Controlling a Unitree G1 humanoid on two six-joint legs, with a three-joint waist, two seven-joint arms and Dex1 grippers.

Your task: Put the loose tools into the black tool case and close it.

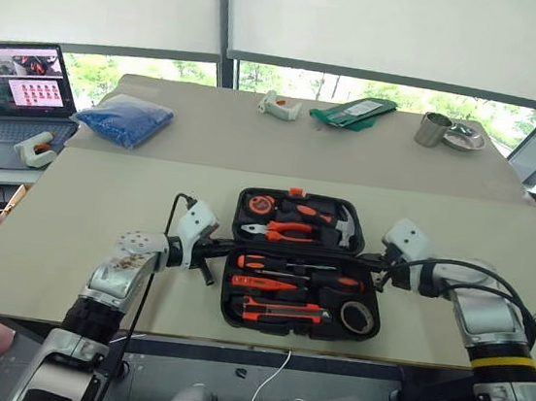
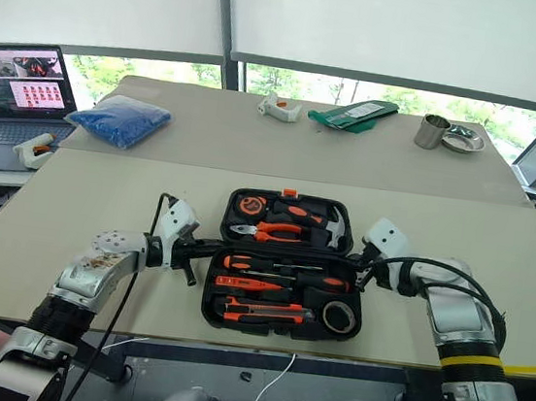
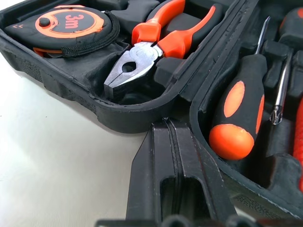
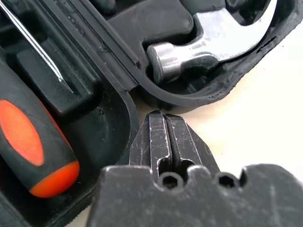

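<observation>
Flat black plastic clamshell tool case [image 1: 304, 275] lies open mid-table, loose tools all seated in its two halves; left gripper [image 1: 206, 273] and right gripper [image 1: 378, 270], fingers pressed together and empty, flank the hinge—lift one half evenly from both sides.

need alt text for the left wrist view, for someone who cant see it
The left gripper, fingers shut, points at the hinge side of the open black tool case on a pale table. One half holds an orange tape measure and orange-handled pliers; the other holds a black-and-orange screwdriver.
</observation>
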